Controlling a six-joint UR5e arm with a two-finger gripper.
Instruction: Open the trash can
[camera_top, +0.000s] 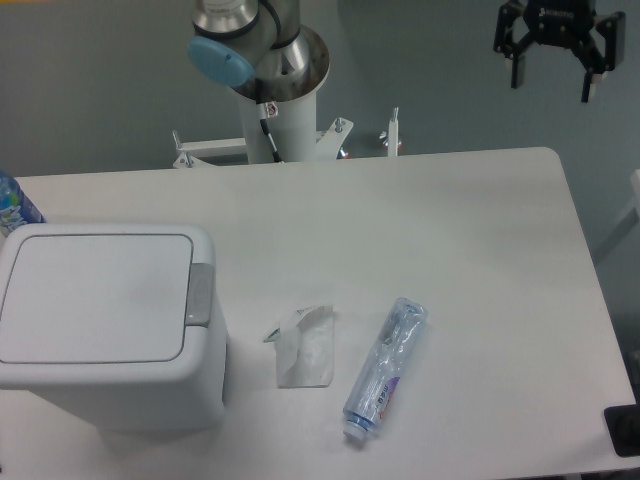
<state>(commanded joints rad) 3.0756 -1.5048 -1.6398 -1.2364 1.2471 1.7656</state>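
Nearest the camera, the trash can (100, 335) sat at the surface's (480, 230) front left, lid shut, grey tab (200, 294) on its right edge. Far off at upper right, the gripper (556, 62) hung with jaws spread, holding nothing. Approach seemed unstarted; next it must reach and press that tab.

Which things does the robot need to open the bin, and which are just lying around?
For the job:
- trash can, lid shut
- its grey button
- the hand, open, up high, far from the bin

Just lying about:
- crushed plastic bottle
- crumpled clear wrapper
- blue bottle behind the bin
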